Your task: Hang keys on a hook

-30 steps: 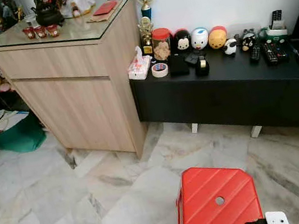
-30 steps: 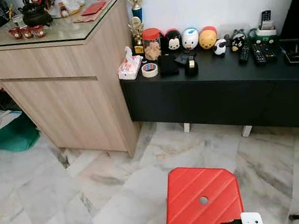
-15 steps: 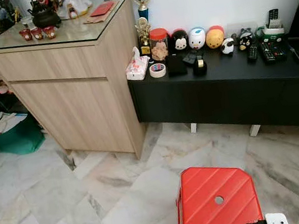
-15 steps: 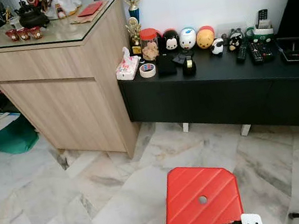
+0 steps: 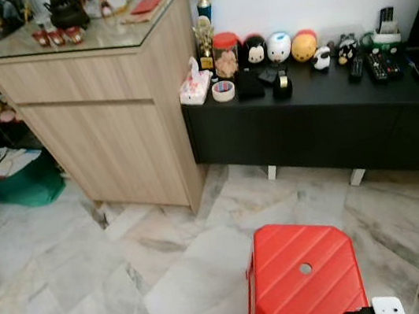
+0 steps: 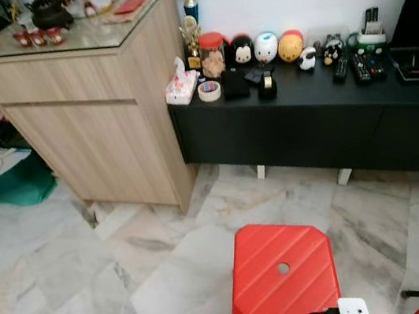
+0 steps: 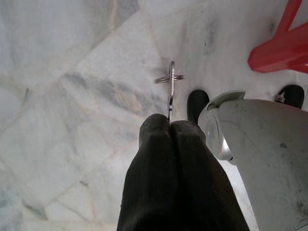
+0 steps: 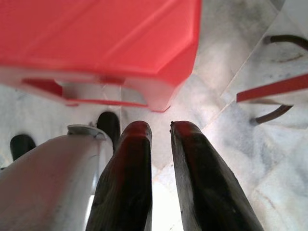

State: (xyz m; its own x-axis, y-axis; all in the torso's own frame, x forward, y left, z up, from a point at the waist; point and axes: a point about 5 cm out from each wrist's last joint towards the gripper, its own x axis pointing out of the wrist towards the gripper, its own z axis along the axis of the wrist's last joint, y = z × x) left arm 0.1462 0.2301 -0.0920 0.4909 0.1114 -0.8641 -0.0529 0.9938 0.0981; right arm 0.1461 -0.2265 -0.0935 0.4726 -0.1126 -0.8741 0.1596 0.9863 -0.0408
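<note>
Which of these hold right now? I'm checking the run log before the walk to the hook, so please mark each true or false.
1. The left gripper is shut on the thin metal key with its ring. True.
2. The red plastic stool stands on the wooden cabinet. False: it stands on the marble floor.
3. The right gripper holds a key. False: its black fingers are apart with nothing between them.
4. A roll of tape lies on the low black sideboard. True.
5. The green bag sits left of the light wooden cabinet. True.
</note>
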